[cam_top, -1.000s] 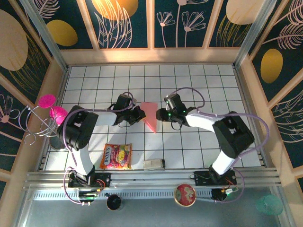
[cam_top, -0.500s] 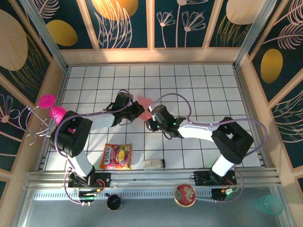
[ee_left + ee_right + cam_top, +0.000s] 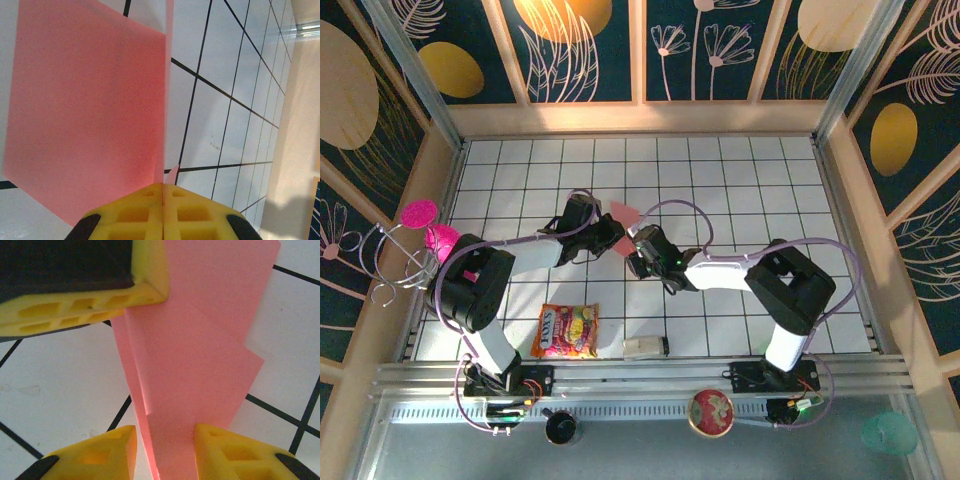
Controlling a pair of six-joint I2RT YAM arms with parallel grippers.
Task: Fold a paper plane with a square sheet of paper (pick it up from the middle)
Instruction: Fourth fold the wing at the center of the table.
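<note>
My L gripper (image 3: 163, 200) is clamped tight on the left edge of the pink paper (image 3: 90, 115), my R gripper (image 3: 165, 445) sits part open astride its narrow end, poss. touching, long axis running away to the wide end, mid-table (image 3: 770, 170) w/ bare tiles all round.

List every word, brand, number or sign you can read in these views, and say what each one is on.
No text can be read for certain.
Snack packet: it carries brand lettering, but this is too small and blurred to read.
Round tin: the lid has a pattern, with no legible words.
Salmon-pink paper: it is plain, with no print.
</note>
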